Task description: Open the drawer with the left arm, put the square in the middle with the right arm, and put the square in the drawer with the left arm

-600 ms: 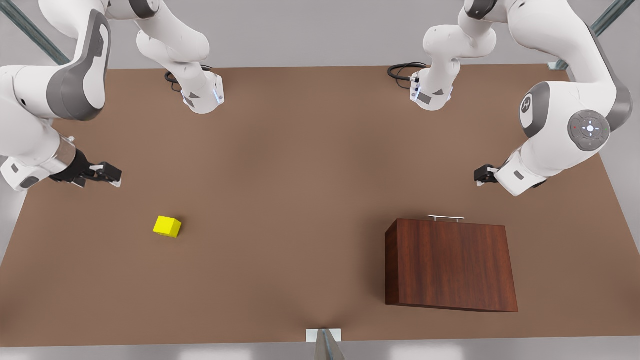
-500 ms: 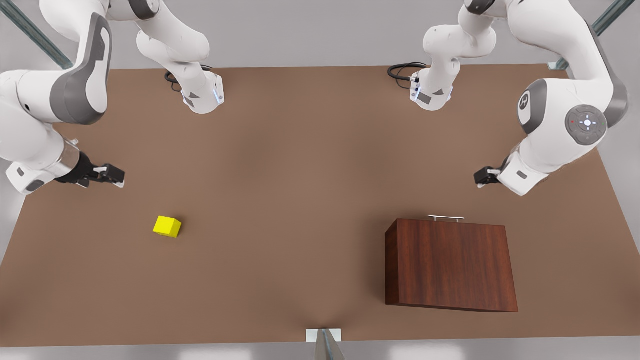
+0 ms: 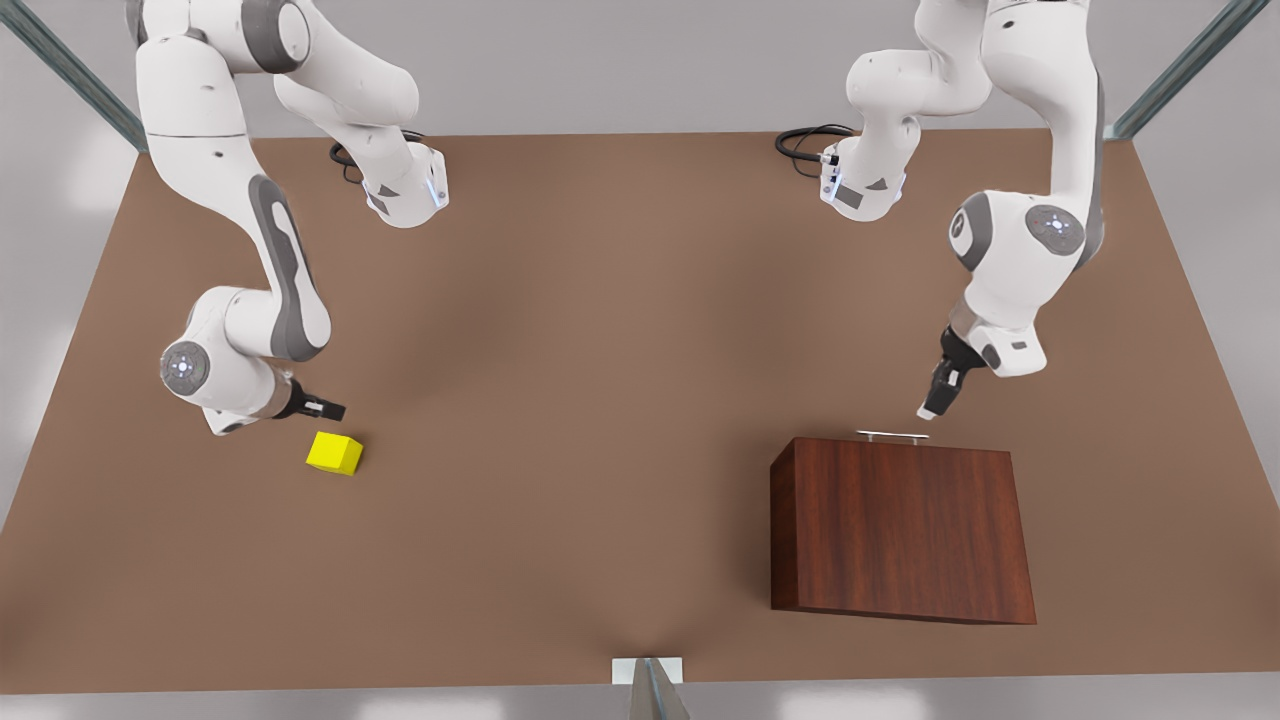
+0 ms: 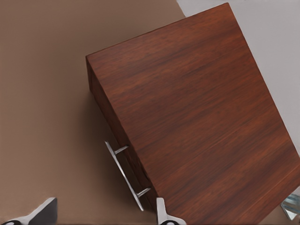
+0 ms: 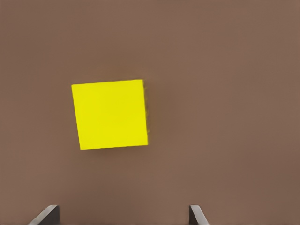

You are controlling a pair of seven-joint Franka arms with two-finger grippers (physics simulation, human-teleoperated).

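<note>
Plainly unlabelled, the square (image 3: 335, 453) lies near the right pincer (image 3: 330, 409).

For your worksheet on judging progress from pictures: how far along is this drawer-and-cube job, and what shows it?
Nothing is finished. The drawer is shut, its handle standing out from the front. In hand: the left gripper hangs open near the handle, and the right gripper is open beside the square, which sits untouched on the table. Left: pull the drawer open, move the square to the middle, then into the drawer.

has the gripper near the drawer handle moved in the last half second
Yes. The left gripper has come down the front view toward the cabinet's handle, stopping just short of it.
</note>
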